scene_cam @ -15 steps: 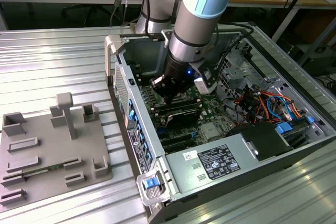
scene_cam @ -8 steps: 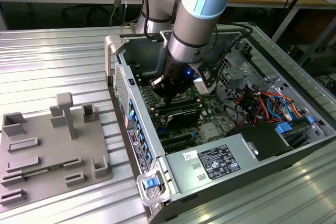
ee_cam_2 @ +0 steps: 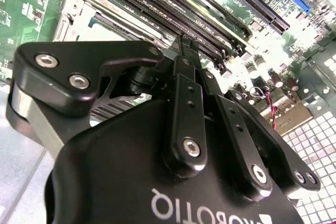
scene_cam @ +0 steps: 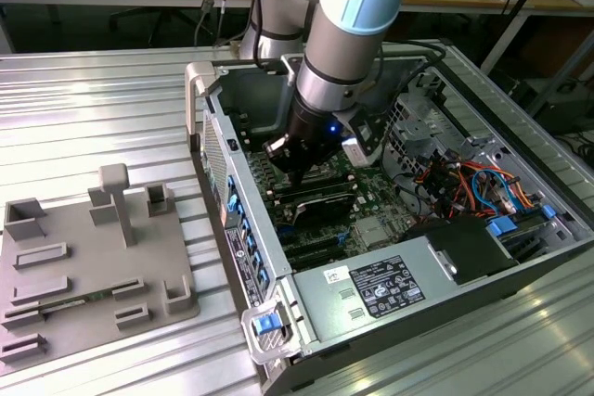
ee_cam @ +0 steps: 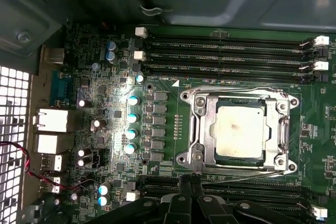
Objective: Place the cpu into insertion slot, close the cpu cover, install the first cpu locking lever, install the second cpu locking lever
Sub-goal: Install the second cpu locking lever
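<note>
Grey ribbed table (scene_cam: 102,108): carrying an open computer case (scene_cam: 445,275) near its middle and a grey fixture tray (scene_cam: 83,266) toward the exterior view's left edge.
Arm (scene_cam: 343,53): reaching down into the case, over the green motherboard (ee_cam: 168,108).
Gripper (scene_cam: 295,173): hanging just above the board in the exterior view; in the second wrist view its black fingers (ee_cam_2: 187,64) are lying pressed together at the tips, with nothing visibly pinched between them. They appear to be sitting at the socket's edge beside the memory slots (ee_cam: 231,51); whether they are touching a lever cannot be told.
Insertion slot (ee_cam: 195,129): sitting between two banks of memory slots on the motherboard, toward the case's rear wall.
Cpu (ee_cam: 240,129): lying flat in the slot, metal top facing up, its slightly longer axis running across the memory slots, edges square to the socket.
Cpu cover (ee_cam: 275,113): lying down over the chip, framing its top.
Locking levers: thin wire arms appearing to run along the socket's sides; latched or not cannot be told.
Progress, judged: placing and cover closing are looking done; lever work is seemingly in hand or remaining.
</note>
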Robot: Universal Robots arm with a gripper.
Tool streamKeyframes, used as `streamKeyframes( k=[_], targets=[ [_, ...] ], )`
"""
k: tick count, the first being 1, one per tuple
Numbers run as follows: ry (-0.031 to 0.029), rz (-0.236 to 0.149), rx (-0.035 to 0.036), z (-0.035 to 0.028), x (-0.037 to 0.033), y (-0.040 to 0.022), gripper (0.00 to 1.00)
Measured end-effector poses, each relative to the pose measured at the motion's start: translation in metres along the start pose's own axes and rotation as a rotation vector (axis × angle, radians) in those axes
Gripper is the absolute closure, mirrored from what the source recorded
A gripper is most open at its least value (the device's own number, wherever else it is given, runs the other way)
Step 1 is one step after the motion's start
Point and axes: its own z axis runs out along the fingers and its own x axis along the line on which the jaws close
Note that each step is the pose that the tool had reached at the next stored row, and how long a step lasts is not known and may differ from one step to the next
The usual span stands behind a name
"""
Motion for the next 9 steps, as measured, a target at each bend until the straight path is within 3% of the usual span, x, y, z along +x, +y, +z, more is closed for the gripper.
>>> streamKeyframes(
  k=[9],
  targets=[
    [0.0014,-0.035,0.0000,0.0031,0.0011,0.0019,0.89]
  ],
)
